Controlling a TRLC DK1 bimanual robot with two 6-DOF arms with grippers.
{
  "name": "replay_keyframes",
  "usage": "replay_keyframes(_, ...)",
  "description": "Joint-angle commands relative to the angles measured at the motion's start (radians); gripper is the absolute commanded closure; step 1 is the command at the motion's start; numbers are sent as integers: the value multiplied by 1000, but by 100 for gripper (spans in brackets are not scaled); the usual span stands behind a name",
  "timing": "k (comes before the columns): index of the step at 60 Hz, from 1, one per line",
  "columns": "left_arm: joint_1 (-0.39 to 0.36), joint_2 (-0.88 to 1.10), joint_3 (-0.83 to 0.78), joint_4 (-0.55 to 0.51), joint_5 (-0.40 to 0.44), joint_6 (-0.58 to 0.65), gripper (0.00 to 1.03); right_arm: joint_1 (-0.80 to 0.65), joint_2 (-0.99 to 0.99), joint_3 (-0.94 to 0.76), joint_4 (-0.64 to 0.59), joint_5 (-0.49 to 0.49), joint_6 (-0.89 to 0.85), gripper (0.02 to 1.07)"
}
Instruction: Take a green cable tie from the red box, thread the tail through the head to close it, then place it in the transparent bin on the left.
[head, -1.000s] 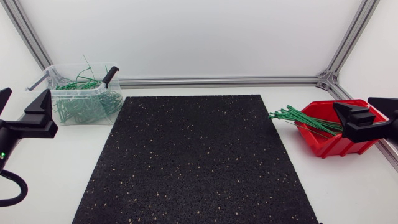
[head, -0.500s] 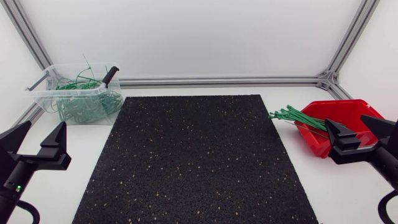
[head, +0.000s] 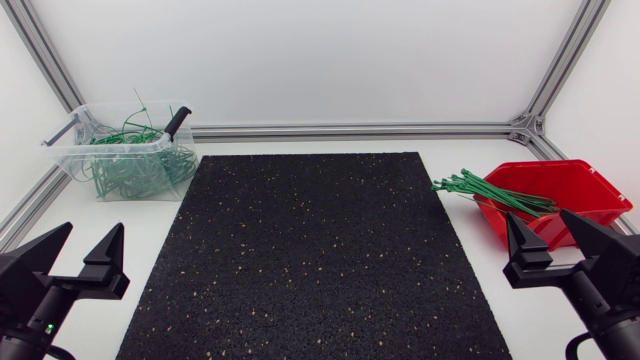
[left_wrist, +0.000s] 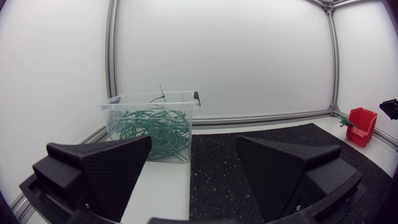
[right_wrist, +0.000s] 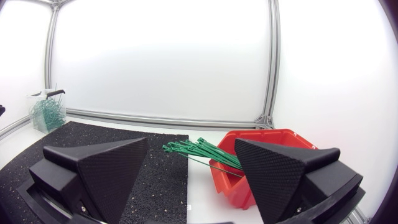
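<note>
Two grippers sit low in the head view. The left gripper (head: 90, 232) is in the lower left of the frame and the right gripper (head: 538, 222) in the lower right. Each has its fingers spread well apart with nothing between them, and both wrist views confirm this.

Surface: a white table (head: 470, 230) carries a black speckled mat (head: 320, 250) over its middle. An aluminium rail (head: 350, 130) runs along the far edge of the table.

Task items: the red box (head: 600, 200) stands at the right of the frame, off the mat and just beyond the right gripper. A bundle of green cable ties (head: 480, 188) lies in the box, with its ends projecting over the box's left rim above the table. The transparent bin (head: 110, 146) stands in the upper left of the frame, off the mat's far left corner. It holds a tangle of looped green ties (head: 135, 170), and a black latch (head: 177, 122) is raised at its right end.
</note>
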Motion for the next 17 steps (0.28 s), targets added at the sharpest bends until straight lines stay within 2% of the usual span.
replay_keyframes(1,-8,-7,-41,-8,4,-22,9,20,-44,-60,35,20,41,6)
replay_keyframes(17,-8,-7,-41,-8,4,-22,8,23,-52,-69,41,23,44,6)
